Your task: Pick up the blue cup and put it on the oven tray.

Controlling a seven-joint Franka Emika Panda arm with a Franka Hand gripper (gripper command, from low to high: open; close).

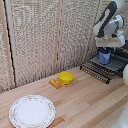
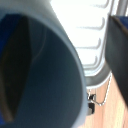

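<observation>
The blue cup (image 1: 104, 57) hangs at the exterior view's right, over the oven tray (image 1: 111, 68). My gripper (image 1: 105, 49) comes down from above and is opening at the cup's rim. Whether the cup's base touches the tray's bars or hovers just above them, I cannot tell. In the wrist view the blue cup (image 2: 40, 70) fills most of the picture, with its dark inside facing the camera. Behind it lies the oven tray (image 2: 95, 45), bright and ribbed. One of my fingers shows dark at the right edge of that view.
A yellow bowl (image 1: 65, 77) and a small orange object (image 1: 55, 83) sit mid-table. A white patterned plate (image 1: 32, 111) lies near the front at the exterior view's left. A woven screen (image 1: 40, 35) closes the back. The table is light wood (image 1: 90, 100).
</observation>
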